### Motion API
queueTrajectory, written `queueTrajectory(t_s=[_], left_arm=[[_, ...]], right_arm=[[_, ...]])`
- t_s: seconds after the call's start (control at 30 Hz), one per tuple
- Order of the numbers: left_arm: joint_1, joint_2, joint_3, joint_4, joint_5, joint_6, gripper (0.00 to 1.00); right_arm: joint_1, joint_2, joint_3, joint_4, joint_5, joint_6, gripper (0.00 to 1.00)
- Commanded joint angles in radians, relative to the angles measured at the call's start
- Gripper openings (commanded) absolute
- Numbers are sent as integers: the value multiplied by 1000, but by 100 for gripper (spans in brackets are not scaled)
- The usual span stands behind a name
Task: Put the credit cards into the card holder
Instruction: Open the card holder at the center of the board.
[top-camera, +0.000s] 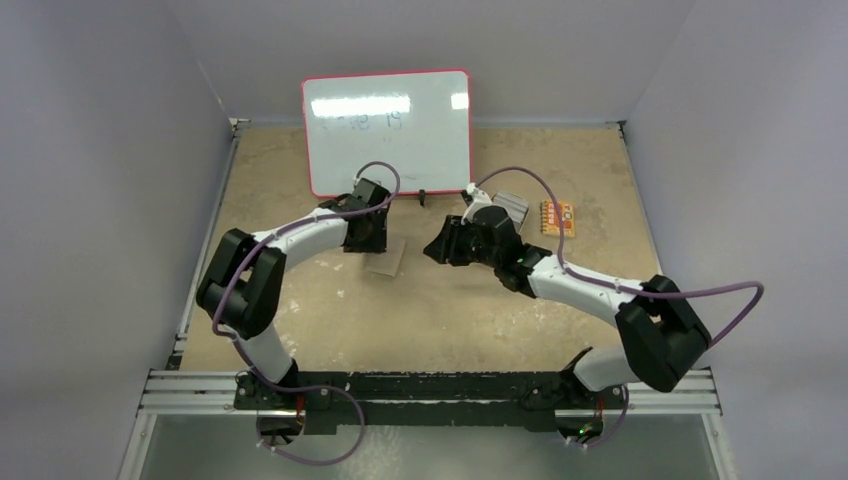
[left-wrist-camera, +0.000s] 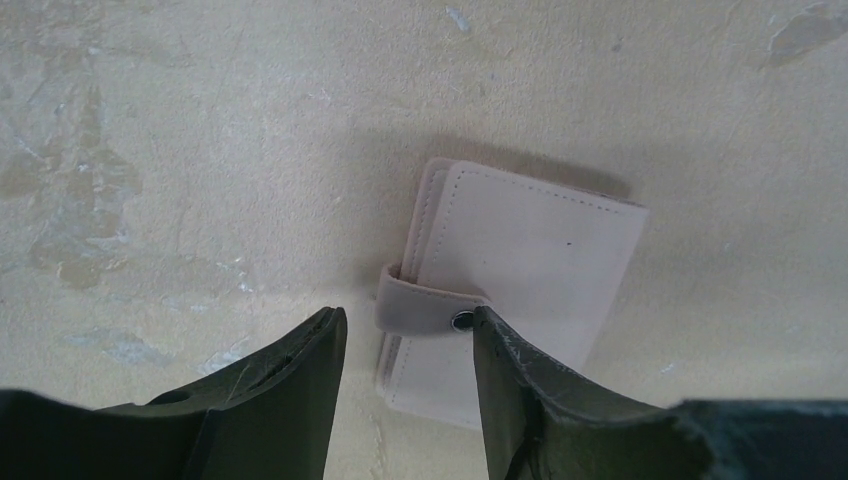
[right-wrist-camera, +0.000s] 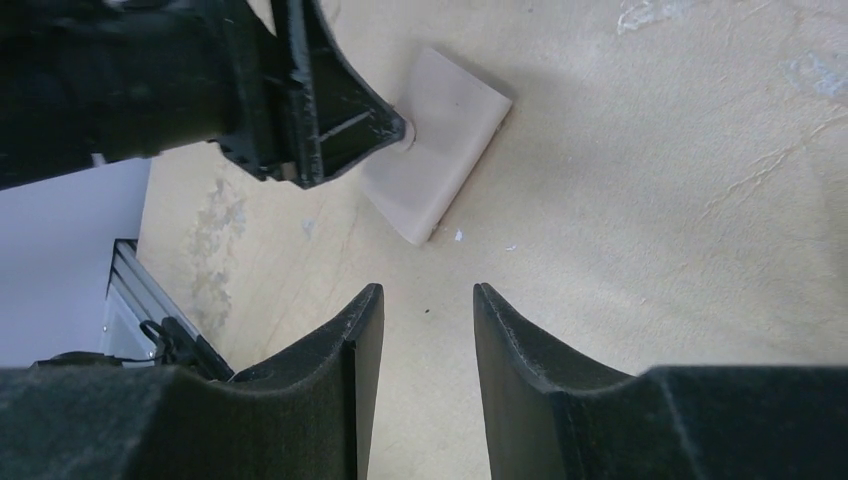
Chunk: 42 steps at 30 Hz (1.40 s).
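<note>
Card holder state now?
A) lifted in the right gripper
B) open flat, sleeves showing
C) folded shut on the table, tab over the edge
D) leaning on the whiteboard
C: left wrist view shows the card holder folded shut, flat on the table, tab wrapped over its edge.

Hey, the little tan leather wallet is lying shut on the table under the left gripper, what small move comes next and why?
Probably lower the left gripper and pinch the snap tab to pull it open. The tan leather-like card holder lies flat and closed with the tab buttoned. The left jaws stand open just above the tab, and the right gripper is open, empty and off to one side.
</note>
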Motion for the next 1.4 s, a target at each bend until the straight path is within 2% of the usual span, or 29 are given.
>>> queueTrajectory(t_s=[0.0,0.07,0.2,0.27,0.5,0.73,0.83,0.97,1.07,1.27,1.37], left_arm=[[-16,39,25,46,-19,33,49],[-28,44,31,48,-17,41,45],[-42,37,44,31,4,49,10],[-47,11,40,27,55,48,0],[-53,-164,-24,128,383,13,0],[-53,-275,-40,209,657,-14,0],[-53,-297,-48,261,706,-56,0],[-52,-285,-52,258,699,-47,0],[-52,-259,-51,269,761,-57,0],[-52,-293,-62,358,872,-140,0],[-52,-312,-51,313,908,-111,0]], right_arm=[[0,-60,-29,28,45,-31,41],[1,-71,-48,40,41,-32,41],[1,-91,-96,56,24,-29,42],[1,-103,-108,48,27,-30,42],[1,-167,-81,3,34,-113,44],[1,-215,-4,-72,-65,-197,46],[1,-216,24,-92,-25,-175,46],[1,-204,32,-129,28,-142,46],[0,-205,0,-100,-8,-165,46],[1,-293,-47,32,-88,-360,49],[1,-358,-88,109,-152,-494,52]])
